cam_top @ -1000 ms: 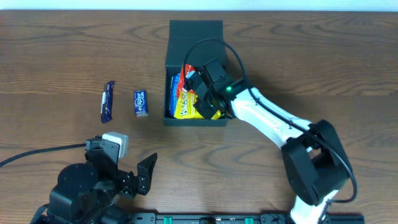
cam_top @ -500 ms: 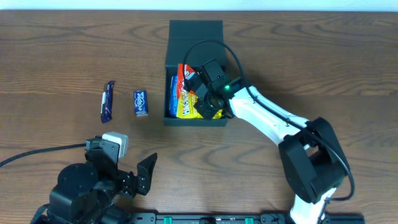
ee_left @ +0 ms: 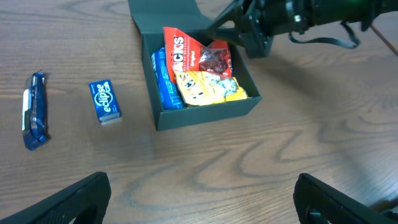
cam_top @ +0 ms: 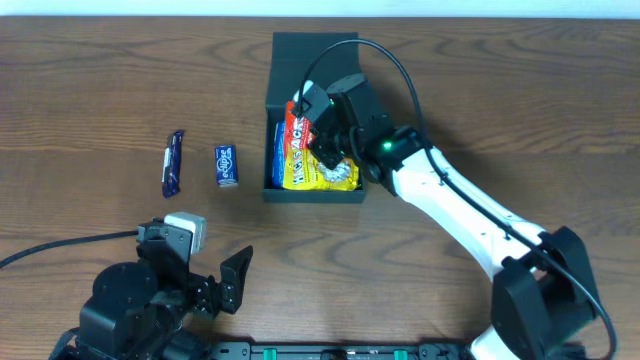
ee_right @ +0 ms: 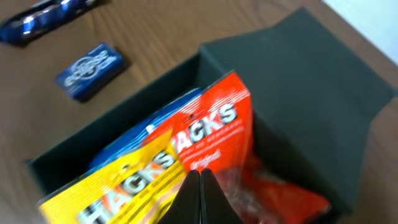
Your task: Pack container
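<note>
Overhead, box [cam_top: 313, 195]: dark and rectangular, at the far middle of the table [cam_top: 90, 90], its lid [cam_top: 315, 50] folded back flat behind it.
Overhead, contents: a red bag [cam_top: 297, 125] leans on a yellow bag [cam_top: 322, 178], with a blue packet [cam_top: 278, 150] along the left wall.
Overhead, right gripper [cam_top: 322, 138]: over the open box, above the red bag; the jaws are hidden from here.
Overhead, loose things: a gum pack [cam_top: 227, 165] lies just left of the box, and a dark blue bar [cam_top: 174, 162] farther left, both apart from it.
Overhead, left gripper [cam_top: 225, 283]: at the near edge, well apart from the box, jaws spread.

Left wrist, box [ee_left: 205, 115]: open, holding the red bag [ee_left: 180, 50], yellow bag [ee_left: 208, 87] and blue packet [ee_left: 165, 81].
Left wrist, left gripper [ee_left: 202, 186]: fingers at the two bottom corners, jaws wide, nothing between them.
Left wrist, right gripper [ee_left: 249, 31]: at the box's far right corner.
Left wrist, loose things: gum pack [ee_left: 104, 101] and bar [ee_left: 34, 112] lie on bare wood.

Right wrist, right gripper [ee_right: 198, 186]: fingers pressed together to a thin seam, nothing seen between them.
Right wrist, box [ee_right: 118, 134]: right below, with the red bag [ee_right: 211, 130] under the fingertips; I cannot tell whether they touch it.
Right wrist, gum pack [ee_right: 90, 70]: outside the box.
</note>
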Robot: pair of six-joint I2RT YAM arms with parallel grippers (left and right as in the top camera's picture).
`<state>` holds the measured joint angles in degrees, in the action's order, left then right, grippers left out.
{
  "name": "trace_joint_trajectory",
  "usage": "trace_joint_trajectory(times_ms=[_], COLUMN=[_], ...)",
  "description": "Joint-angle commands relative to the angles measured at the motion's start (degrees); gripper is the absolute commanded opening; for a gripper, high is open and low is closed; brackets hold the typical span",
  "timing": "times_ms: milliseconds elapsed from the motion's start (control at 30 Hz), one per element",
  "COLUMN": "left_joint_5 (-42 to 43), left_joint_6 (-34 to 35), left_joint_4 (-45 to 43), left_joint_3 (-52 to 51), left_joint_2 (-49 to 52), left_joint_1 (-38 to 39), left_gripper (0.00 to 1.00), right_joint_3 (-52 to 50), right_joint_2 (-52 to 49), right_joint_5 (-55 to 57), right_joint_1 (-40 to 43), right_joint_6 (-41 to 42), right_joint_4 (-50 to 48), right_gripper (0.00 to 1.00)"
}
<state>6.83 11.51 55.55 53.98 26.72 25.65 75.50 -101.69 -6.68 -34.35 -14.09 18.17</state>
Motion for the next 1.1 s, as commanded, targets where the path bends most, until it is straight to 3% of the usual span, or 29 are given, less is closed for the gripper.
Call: trace_joint_trajectory(times_ms=[0, 267, 433, 1067], left_joint_5=[-0.85, -0.85, -0.85, -0.87], left_joint_6=[-1.25, -1.25, -1.25, -1.25], left_joint_4=[0.13, 0.0, 0.09, 0.17], left_joint_3=[1.05, 1.05, 1.05, 1.05], left_joint_2=[-0.22, -0.22, -0.22, -0.22], left_joint_1=[-0.11, -0.11, -0.11, -0.11], left_gripper=[0.95, 0.95, 0.95, 0.95], right_joint_3=[-0.17, -0.17, -0.17, -0.13], right_joint_2=[-3.37, -10.38, -13.25, -15.87], right_joint_5=[2.78, 3.23, 9.27, 2.27], right_joint_1=[0.87, 2.58, 4.63, 6.99], right_joint_6=[-0.28, 0.02, 5.01, 5.9], right_joint_4=[-1.42, -4.22, -5.79, -2.49], right_gripper=[0.01, 0.02, 0.02, 0.01])
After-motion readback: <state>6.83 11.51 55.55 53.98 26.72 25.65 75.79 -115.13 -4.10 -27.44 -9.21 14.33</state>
